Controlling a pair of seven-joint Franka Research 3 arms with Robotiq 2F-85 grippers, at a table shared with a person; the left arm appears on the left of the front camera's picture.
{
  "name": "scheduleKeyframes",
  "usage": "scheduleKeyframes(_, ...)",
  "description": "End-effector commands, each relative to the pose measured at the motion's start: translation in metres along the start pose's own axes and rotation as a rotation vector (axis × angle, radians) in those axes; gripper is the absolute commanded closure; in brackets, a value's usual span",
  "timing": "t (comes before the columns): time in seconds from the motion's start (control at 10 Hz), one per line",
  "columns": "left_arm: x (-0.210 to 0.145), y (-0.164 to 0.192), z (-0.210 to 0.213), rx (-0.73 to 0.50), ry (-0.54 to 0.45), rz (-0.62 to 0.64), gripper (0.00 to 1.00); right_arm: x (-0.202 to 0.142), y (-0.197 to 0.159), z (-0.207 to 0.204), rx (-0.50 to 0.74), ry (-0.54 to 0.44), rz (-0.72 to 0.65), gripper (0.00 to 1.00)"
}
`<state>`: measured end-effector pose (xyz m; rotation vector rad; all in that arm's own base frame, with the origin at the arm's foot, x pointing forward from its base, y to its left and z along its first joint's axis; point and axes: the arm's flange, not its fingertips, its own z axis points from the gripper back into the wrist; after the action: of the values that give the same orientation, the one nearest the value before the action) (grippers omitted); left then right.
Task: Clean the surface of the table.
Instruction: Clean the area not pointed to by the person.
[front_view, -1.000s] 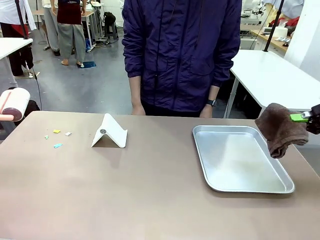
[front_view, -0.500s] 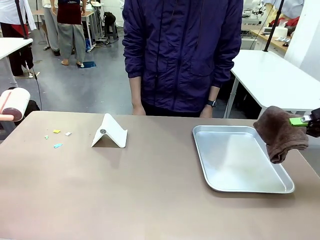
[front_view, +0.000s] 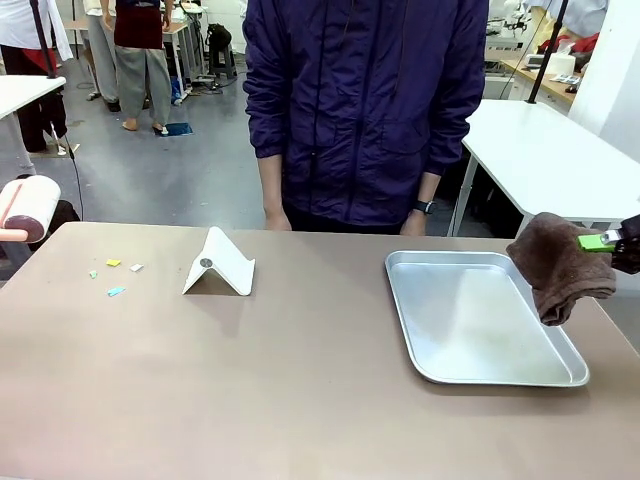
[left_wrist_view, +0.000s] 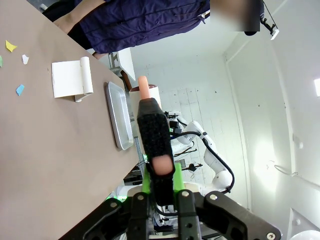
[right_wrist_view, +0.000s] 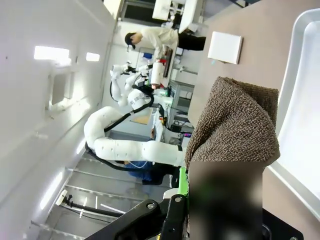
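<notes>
The brownish table (front_view: 300, 380) carries small coloured paper scraps (front_view: 113, 263) near its far left. At the table's right edge my right gripper (front_view: 598, 241) is shut on a brown cloth (front_view: 556, 262), which hangs just above the right rim of the silver tray (front_view: 480, 372). In the right wrist view the cloth (right_wrist_view: 235, 125) bunches up over the tray (right_wrist_view: 300, 115). My left gripper (left_wrist_view: 160, 187) is shut on the pink handle of a lint roller (left_wrist_view: 152, 135), held off the table's left end. The roller's white roll (front_view: 28, 208) shows at the left edge.
A white folded card stand (front_view: 218, 265) sits at the far middle-left, right of the scraps. A person in a dark purple jacket (front_view: 360, 110) stands at the far side with hands at the table edge. White tables stand behind.
The right gripper and its cloth have shifted very slightly. Everything else is still.
</notes>
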<state>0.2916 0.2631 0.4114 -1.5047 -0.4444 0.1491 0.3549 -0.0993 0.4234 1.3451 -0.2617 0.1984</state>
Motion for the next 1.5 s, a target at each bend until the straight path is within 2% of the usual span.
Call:
scheduleKeyframes(0.0,-0.003,-0.003,0.001,-0.010,0.014,-0.017,1.00,0.003,0.005,0.003,0.011,-0.011,0.009,0.92)
scheduleKeyframes(0.7,-0.003,-0.003,0.001,-0.010,0.014,-0.017,1.00,0.003,0.005,0.003,0.011,-0.011,0.009,0.92)
scheduleKeyframes(0.8,0.000,0.000,0.000,0.000,0.000,0.000,0.82,0.003,0.005,0.003,0.011,-0.011,0.009,0.92)
scheduleKeyframes(0.9,0.000,0.001,-0.002,0.099,-0.048,-0.014,0.82,0.003,0.005,0.003,0.011,-0.011,0.009,0.92)
scheduleKeyframes(1.2,-0.003,0.026,0.005,0.283,-0.148,0.029,0.82,0.003,0.005,0.003,0.011,-0.011,0.009,0.92)
scheduleKeyframes(1.3,-0.006,0.035,0.001,0.340,-0.108,0.021,0.82,0.003,0.005,0.003,0.011,-0.011,0.009,0.92)
scheduleKeyframes(1.4,-0.005,0.044,-0.002,0.436,-0.135,0.015,0.82,0.003,0.005,0.003,0.011,-0.011,0.009,0.92)
